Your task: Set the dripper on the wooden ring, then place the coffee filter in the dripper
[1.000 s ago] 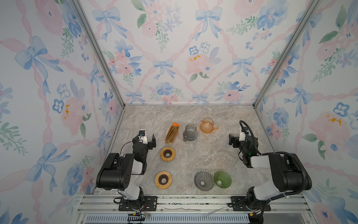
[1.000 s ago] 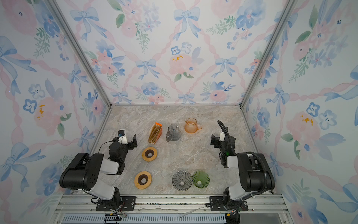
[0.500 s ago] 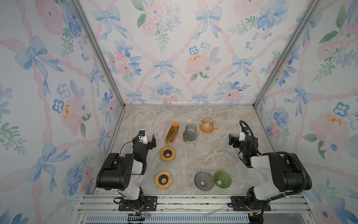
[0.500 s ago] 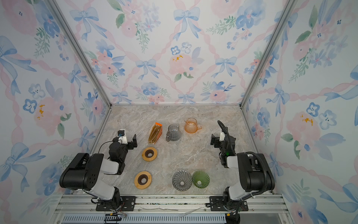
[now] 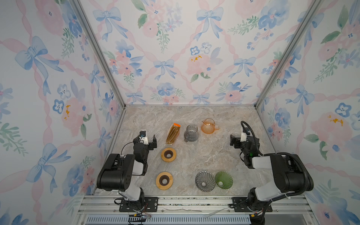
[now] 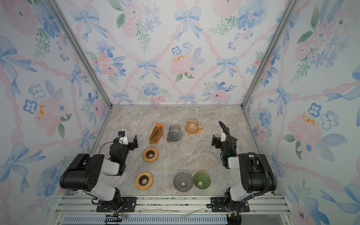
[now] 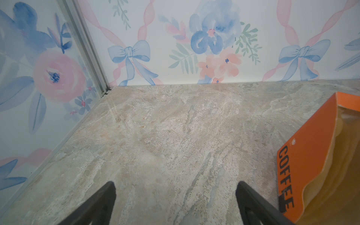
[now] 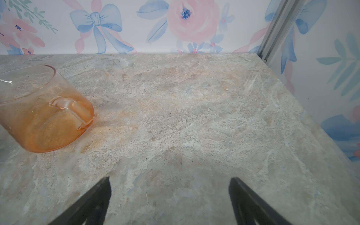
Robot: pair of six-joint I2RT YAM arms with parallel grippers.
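Filter pack (image 5: 173,134), seemingly beside left tool (image 5: 146,139)

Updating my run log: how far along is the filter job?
Done: nothing; the grey dripper and green dripper sit empty. In hand: nothing; left gripper and right gripper show open jaws. Left: pull one from the orange filter pack, seat it in a dripper.

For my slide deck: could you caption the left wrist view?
Left gripper, jaws open and empty, over the marble tabletop, with the orange coffee filter pack close beside it.
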